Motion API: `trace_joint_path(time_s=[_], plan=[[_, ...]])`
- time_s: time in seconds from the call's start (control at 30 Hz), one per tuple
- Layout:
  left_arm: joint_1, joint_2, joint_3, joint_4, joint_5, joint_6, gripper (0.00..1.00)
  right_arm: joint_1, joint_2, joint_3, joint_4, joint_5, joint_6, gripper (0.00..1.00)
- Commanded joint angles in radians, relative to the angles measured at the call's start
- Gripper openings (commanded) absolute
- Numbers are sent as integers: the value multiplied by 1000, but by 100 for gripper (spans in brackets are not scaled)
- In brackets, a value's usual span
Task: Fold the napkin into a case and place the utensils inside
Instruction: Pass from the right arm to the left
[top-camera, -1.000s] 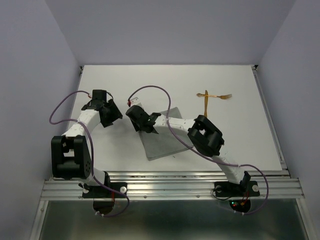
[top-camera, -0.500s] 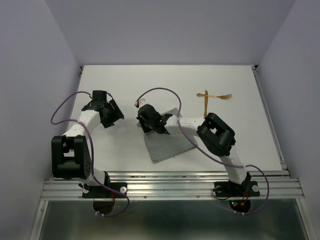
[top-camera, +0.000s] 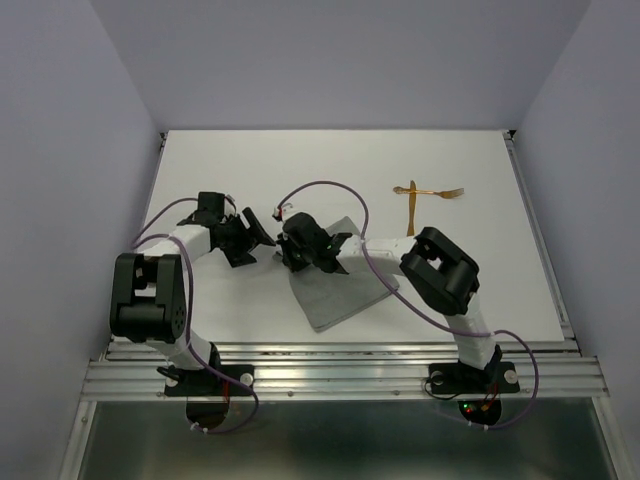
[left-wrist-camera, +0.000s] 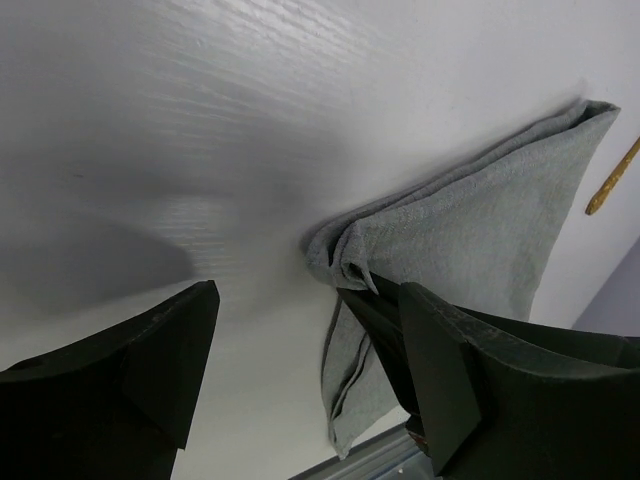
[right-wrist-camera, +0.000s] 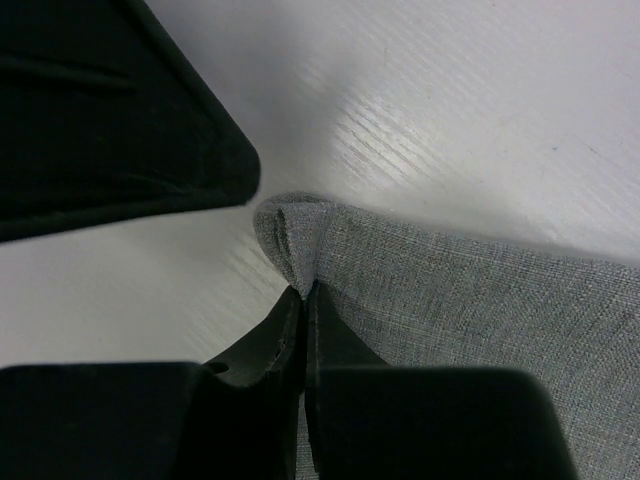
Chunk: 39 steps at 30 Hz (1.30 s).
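The napkin (top-camera: 345, 285) lies flat on the white surface (top-camera: 480, 270) as a folded grey oblong set at a slant, one end toward the arms' bases and the other toward the far right. The left wrist view shows stacked layers along the napkin's (left-wrist-camera: 480, 230) edges, so it is doubled over at least once.

The right pincer (top-camera: 288, 262) sits at the napkin's far-left corner, clenched on the cloth. In the right wrist view its (right-wrist-camera: 303, 295) black fingers meet with no gap. A small bunched fold of the napkin (right-wrist-camera: 470, 310) rises from between them, while the rest spreads smooth to the right.

The left pincer (top-camera: 258, 243) is just left of that same corner, low over the surface. It (left-wrist-camera: 308, 288) is released, with its fingers spread wide on either side of the pinched corner and touching no cloth. The right pincer's dark fingers (left-wrist-camera: 372, 312) show against the napkin's corner in this view.

The utensils (top-camera: 415, 195), two thin golden pieces, lie crossed on the surface beyond the napkin's far-right end, apart from the cloth. One of them (left-wrist-camera: 612, 180) shows past that end in the left wrist view.
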<state>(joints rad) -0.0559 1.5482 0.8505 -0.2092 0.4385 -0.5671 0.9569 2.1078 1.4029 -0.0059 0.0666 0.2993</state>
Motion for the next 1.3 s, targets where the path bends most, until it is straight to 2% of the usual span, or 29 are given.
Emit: trace_joint_path(time_s=[0.0,0.47,0.6,0.7,0.73,0.8,0.83,0.9,0.93,1.03,1.27], plan=[[-7,29,-31,80,112,-51,83,8,-61,-15,73,-34,14,1],[-45,144,-48,159,204,-85,70,8,-71,-21,90,-42,12,1],[-56,161,-54,169,195,-91,62,8,-69,-24,90,-45,11,1],[-59,159,-59,174,180,-100,49,8,-72,-27,90,-48,8,1],[-59,158,-57,174,175,-103,35,8,-75,-28,92,-48,6,1],[-61,155,-57,175,169,-108,16,8,-78,-31,89,-45,-2,1],[-61,150,-56,175,167,-109,0,8,-84,-35,89,-44,-3,9],[-59,142,-56,171,158,-120,0,8,-104,-41,80,-28,-5,26],[-59,133,-56,169,154,-125,0,8,-112,-42,63,-21,-6,49],[-59,118,-53,151,137,-139,0,8,-150,-59,44,28,-9,69],[-59,86,-33,91,102,-165,0,69,-164,-53,-35,228,-78,81]])
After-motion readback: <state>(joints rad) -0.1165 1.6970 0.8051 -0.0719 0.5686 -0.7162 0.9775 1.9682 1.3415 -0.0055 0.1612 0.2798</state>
